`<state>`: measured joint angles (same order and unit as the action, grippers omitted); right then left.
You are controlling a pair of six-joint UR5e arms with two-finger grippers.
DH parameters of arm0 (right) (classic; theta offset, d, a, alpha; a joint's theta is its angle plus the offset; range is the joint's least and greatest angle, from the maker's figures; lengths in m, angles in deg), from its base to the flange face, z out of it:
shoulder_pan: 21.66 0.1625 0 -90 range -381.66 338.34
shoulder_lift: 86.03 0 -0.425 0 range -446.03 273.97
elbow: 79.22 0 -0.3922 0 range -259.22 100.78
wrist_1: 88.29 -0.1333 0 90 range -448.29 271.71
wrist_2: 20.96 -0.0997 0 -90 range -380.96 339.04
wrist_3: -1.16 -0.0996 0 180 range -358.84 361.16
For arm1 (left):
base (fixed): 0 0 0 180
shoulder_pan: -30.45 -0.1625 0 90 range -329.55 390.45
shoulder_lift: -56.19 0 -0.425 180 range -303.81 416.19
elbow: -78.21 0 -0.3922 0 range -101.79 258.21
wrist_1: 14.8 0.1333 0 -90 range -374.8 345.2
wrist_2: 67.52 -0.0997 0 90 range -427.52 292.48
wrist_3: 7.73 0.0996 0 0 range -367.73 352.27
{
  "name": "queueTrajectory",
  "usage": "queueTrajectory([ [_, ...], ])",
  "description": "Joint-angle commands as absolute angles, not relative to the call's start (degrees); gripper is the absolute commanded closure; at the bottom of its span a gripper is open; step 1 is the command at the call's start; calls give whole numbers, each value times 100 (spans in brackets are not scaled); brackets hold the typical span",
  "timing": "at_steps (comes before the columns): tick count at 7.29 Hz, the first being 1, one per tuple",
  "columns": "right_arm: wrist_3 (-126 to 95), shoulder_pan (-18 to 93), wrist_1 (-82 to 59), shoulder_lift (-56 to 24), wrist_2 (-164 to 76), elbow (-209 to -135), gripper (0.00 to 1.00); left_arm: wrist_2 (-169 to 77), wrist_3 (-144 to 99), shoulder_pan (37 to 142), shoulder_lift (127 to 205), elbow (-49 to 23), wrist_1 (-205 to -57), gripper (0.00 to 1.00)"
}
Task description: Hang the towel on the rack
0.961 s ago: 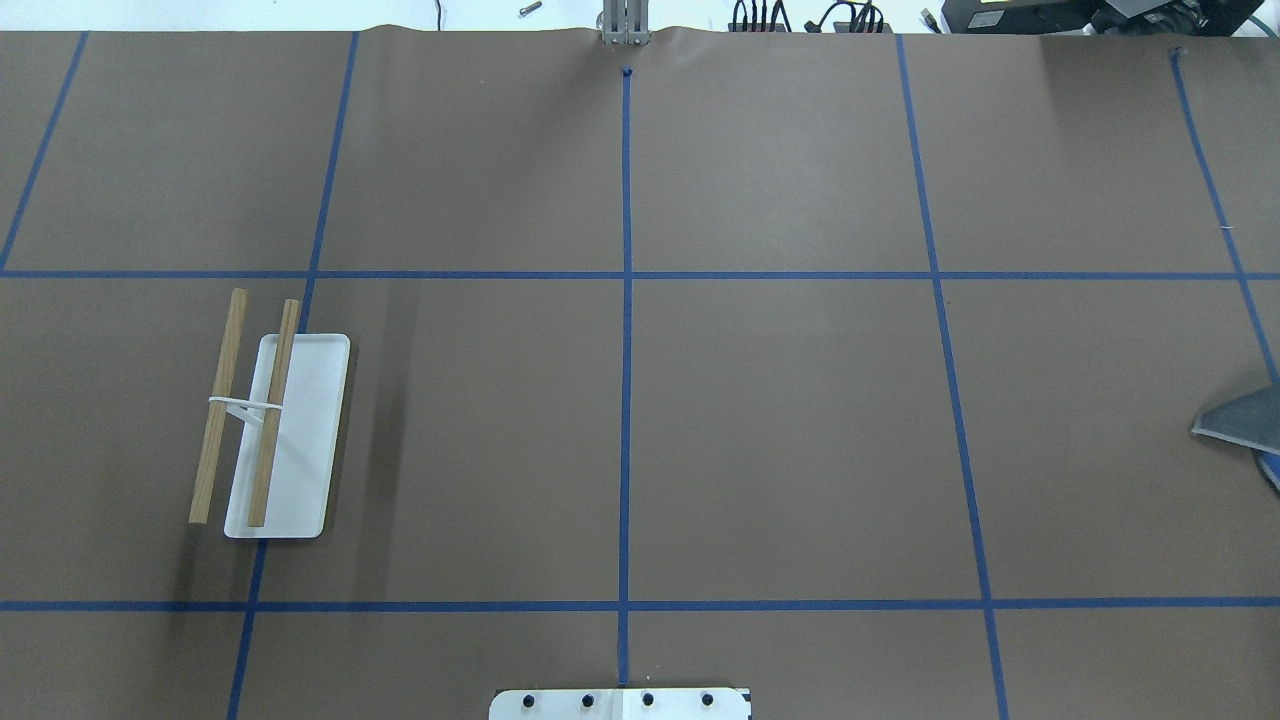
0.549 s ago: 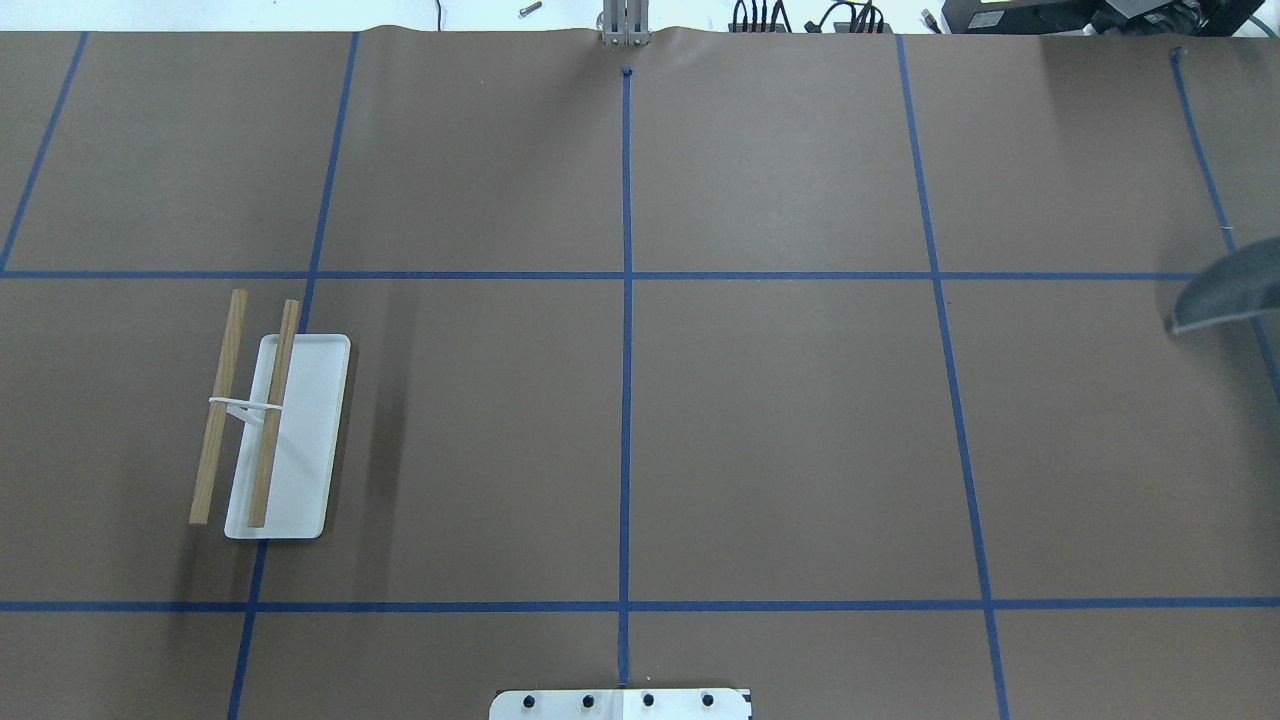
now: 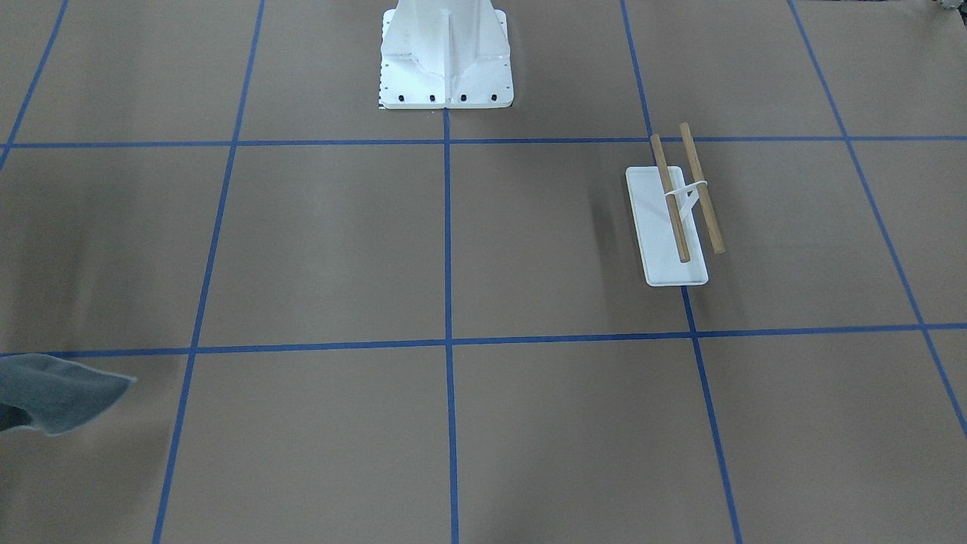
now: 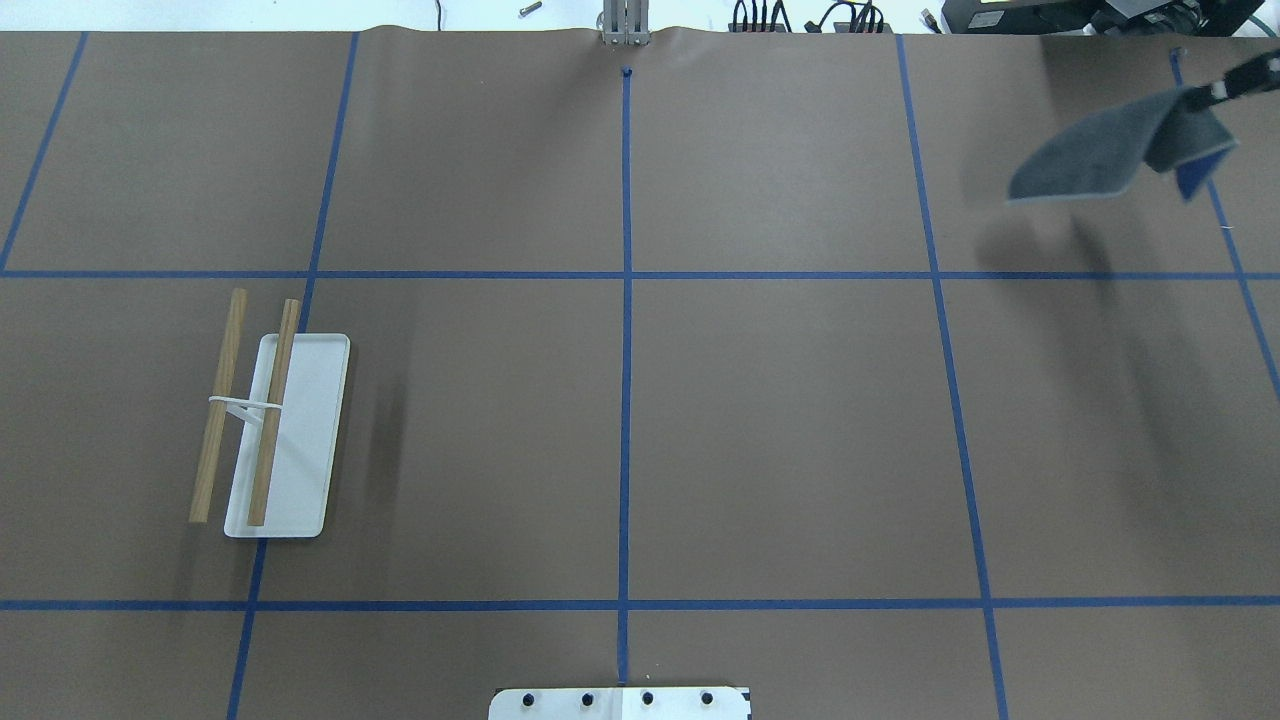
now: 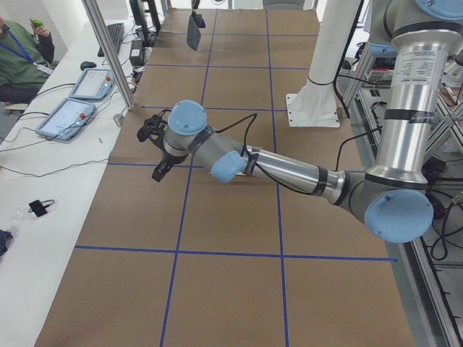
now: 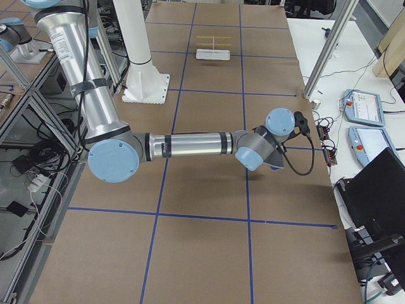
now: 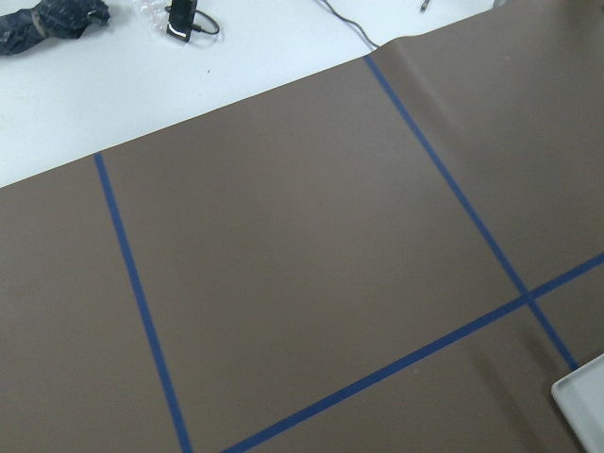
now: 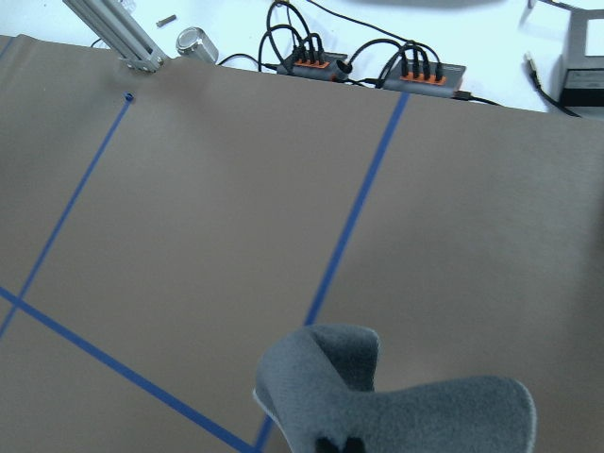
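Brown table [image 4: 780, 420] gridded with blue tape [image 4: 626, 300]; one rack [image 4: 300, 440], two dowels [image 4: 272, 412]. One towel [image 4: 1085, 155], far from the rack, hangs clamped in the right gripper [image 4: 1215, 92]. Whether the left gripper [image 5: 155, 150] has its jaws apart, I cannot tell.

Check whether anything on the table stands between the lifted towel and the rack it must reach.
Nothing visible does. The towel hangs at the overhead view's far right, the rack stands at its left, and between them lies only bare brown paper with blue tape lines.
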<state>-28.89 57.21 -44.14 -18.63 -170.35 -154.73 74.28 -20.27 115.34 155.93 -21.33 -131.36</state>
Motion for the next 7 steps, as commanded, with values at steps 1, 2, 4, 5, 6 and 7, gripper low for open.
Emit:
queueTrajectory([
  [1,-4377,4861,-4382,-2317,-16069,-16170,100,7433,-3840,10512,16994,-1735,-13152,2],
  [2,-4949,4413,-4365,-2493,-15488,-16470,100,7372,-4511,9941,17366,-1524,-13187,2],
  [4,-5673,3552,-4365,-2853,-14337,-16815,100,6996,-6773,9420,17938,-1354,-13214,2],
  [5,-5910,3225,-4356,-2977,-13887,-16921,100,6681,-7847,9069,18202,-1346,-13240,2],
  [6,-5965,2970,-4347,-3004,-13561,-17061,100,6190,-8954,8717,18431,-1319,-13475,2],
  [7,-5966,2715,-4347,-3013,-13183,-17219,100,5681,-10157,8366,18651,-1154,-13921,2],
])
